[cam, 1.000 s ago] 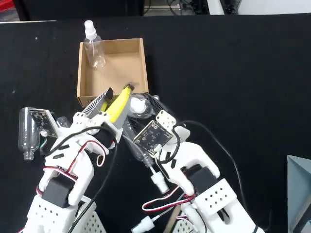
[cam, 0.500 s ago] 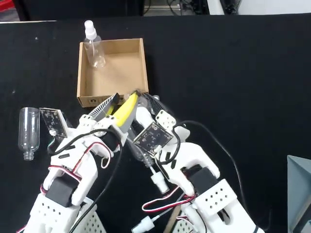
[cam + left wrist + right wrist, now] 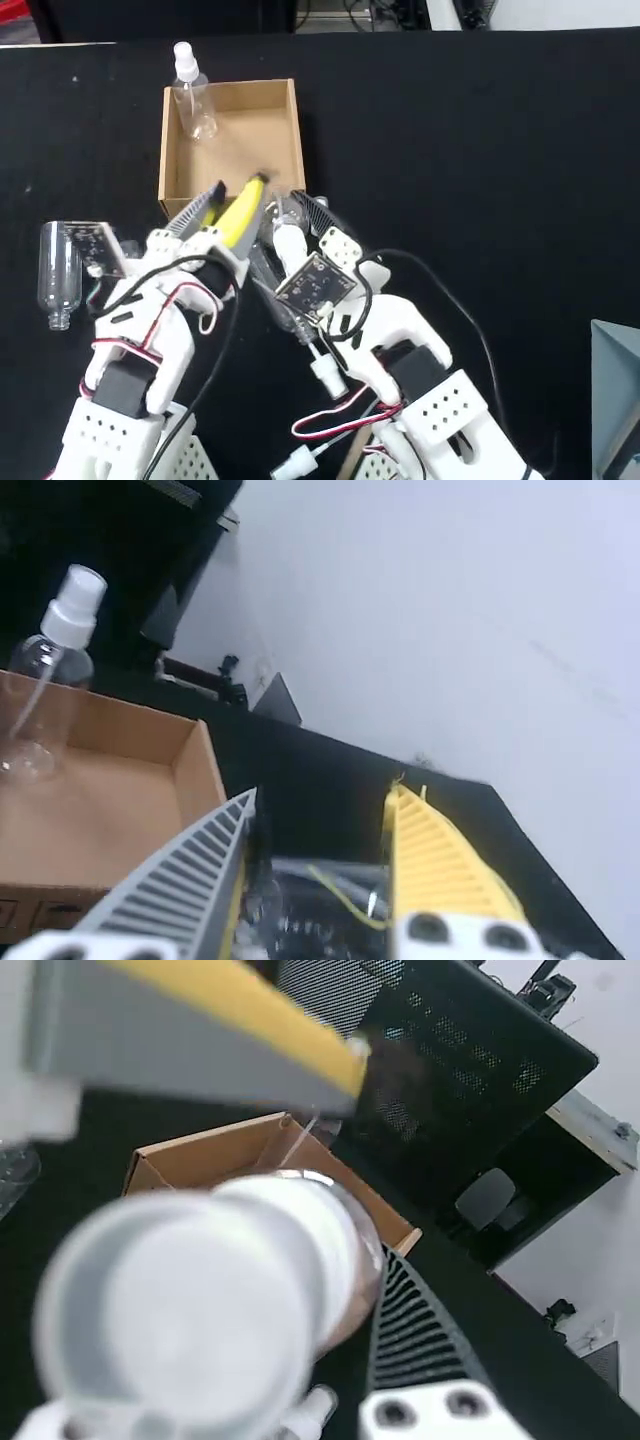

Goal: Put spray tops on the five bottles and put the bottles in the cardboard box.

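As the right tool pinches a capped bottle just short of the box, with the left tool spread beside it, boxing appears to be in hand. Next, lift it over the wall and release.

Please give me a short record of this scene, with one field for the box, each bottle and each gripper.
box: cardboard box on the black table
bottle in box: stands in a far corner, spray top on
held bottle: in the right gripper, spray top on
bare bottle: lies on the table beside the left arm, no top
loose spray top: lies by the right arm
left gripper: open, over the box's near wall
right gripper: shut on the held bottle
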Robot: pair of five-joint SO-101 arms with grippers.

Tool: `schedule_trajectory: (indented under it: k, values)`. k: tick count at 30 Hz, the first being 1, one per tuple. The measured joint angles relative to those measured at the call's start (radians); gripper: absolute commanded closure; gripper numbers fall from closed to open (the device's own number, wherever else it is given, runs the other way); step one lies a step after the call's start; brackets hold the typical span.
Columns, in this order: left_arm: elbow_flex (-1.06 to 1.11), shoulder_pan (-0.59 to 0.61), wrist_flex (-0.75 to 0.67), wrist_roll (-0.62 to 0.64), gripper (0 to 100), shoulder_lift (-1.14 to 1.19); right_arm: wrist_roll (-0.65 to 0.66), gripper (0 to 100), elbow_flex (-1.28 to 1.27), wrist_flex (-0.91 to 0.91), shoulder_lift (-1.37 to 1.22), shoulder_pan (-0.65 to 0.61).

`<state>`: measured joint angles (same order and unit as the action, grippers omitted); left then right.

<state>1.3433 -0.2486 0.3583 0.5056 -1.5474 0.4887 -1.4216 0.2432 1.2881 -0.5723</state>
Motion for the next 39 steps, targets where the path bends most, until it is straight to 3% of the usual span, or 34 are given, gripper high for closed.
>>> schedule_trajectory:
  k: [25,39]
  values:
    - [0.235,0.470,-0.011,0.002,82,0.002,0.000,98.8,-0.006,0.000,0.000,0.011]
    - [0.331,0.496,-0.011,0.002,82,0.000,0.000,98.8,-0.006,0.000,0.000,0.029]
